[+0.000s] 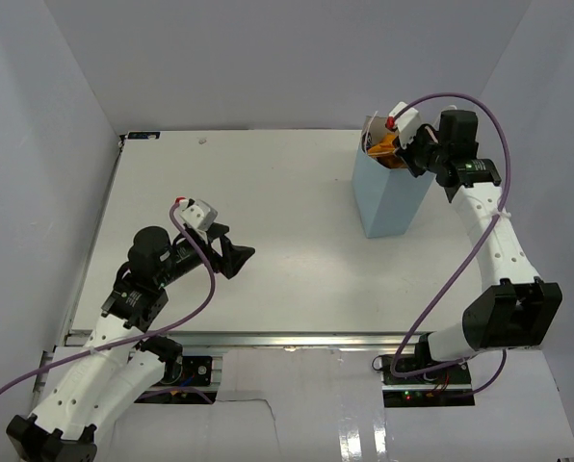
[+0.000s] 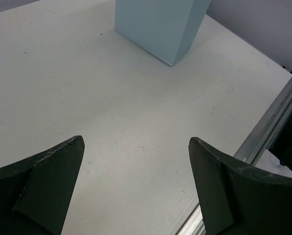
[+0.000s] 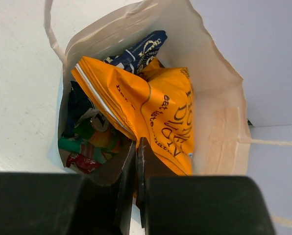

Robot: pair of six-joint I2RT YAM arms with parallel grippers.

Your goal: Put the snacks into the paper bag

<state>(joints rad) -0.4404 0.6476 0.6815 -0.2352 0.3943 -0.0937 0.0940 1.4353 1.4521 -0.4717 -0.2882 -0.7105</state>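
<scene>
The left end effector (image 1: 231, 255) hangs released over the left half of the white worktop (image 1: 287, 192), its two dark fingers (image 2: 48, 186) spread wide with only bare surface between them, well apart from everything the task concerns. Further right, the light-blue paper bag (image 1: 388, 202) stands upright near the far right corner of the worktop with its mouth open; in the left wrist view only its lower walls show, beyond the spread fingers. In the right wrist view, looking down into the bag, the orange chip bag (image 3: 156, 112) lies tilted across the middle and takes up most of the opening, and in the overhead view its top pokes just above the rim. Behind it a blue-and-white packet (image 3: 143, 49) leans toward the far wall. Low in the left part of the bag sit a green packet (image 3: 70, 144) and a small red packet (image 3: 82, 162), both partly covered. A white cord handle (image 3: 50, 24) loops off the left rim. The right end effector (image 1: 403, 154) reaches in at the bag's mouth and is clenched, its fingers (image 3: 129, 171) pressed together with only a sliver between them, the tips meeting the lower edge of the orange chip bag; whether a fold of foil is pinched there I cannot tell
</scene>
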